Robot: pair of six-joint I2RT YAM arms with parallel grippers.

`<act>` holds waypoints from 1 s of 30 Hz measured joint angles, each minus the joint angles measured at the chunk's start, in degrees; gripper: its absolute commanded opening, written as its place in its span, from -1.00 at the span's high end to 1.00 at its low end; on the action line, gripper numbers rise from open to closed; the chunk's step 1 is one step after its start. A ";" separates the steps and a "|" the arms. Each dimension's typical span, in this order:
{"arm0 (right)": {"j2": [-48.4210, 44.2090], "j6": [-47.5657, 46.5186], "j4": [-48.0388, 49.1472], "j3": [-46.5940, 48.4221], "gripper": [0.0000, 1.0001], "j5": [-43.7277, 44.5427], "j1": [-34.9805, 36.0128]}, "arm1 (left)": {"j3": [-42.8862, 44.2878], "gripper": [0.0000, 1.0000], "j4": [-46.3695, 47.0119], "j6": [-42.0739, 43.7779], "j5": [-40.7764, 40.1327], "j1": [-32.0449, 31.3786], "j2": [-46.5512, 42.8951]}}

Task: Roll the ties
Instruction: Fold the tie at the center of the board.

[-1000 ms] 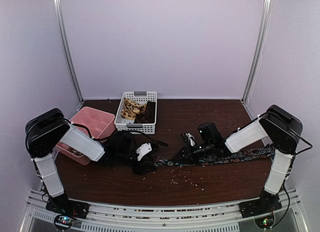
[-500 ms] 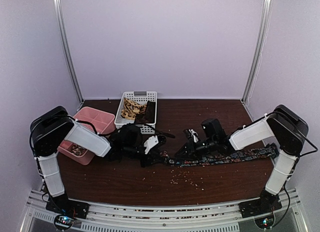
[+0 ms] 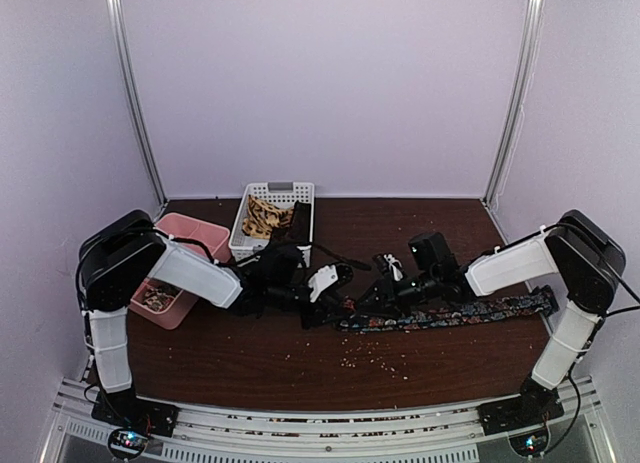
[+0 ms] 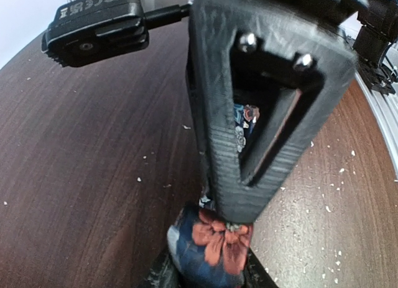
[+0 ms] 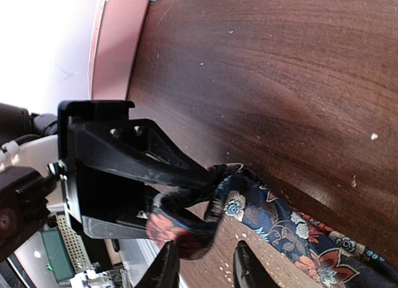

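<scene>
The dark floral tie (image 3: 450,313) lies flat along the table's right half, its left end curled into a small roll (image 4: 214,244). My left gripper (image 3: 328,305) is shut on that roll, which sits between its two fingers at the bottom of the left wrist view. My right gripper (image 3: 368,301) is right next to it, facing it. Its jaws (image 5: 205,269) stand open, and the curled end of the tie (image 5: 186,229) rests just above one fingertip. The tan tie (image 3: 262,218) and the dark brown tie (image 3: 295,226) lie in the white basket (image 3: 272,251).
A pink tray (image 3: 190,233) stands at the left, behind my left arm. Pale crumbs (image 3: 375,355) are scattered on the brown table in front of the tie. Pale lavender walls close in the back and both sides.
My left arm has reached to the right to the tie's curled end and closed on it. My right gripper has opened, and both grippers and the tie have shifted right.
</scene>
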 measured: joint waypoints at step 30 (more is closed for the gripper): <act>1.49 -4.13 -7.87 1.31 0.95 3.43 0.15 | 0.22 -0.54 -5.66 0.87 -5.46 -2.60 -0.09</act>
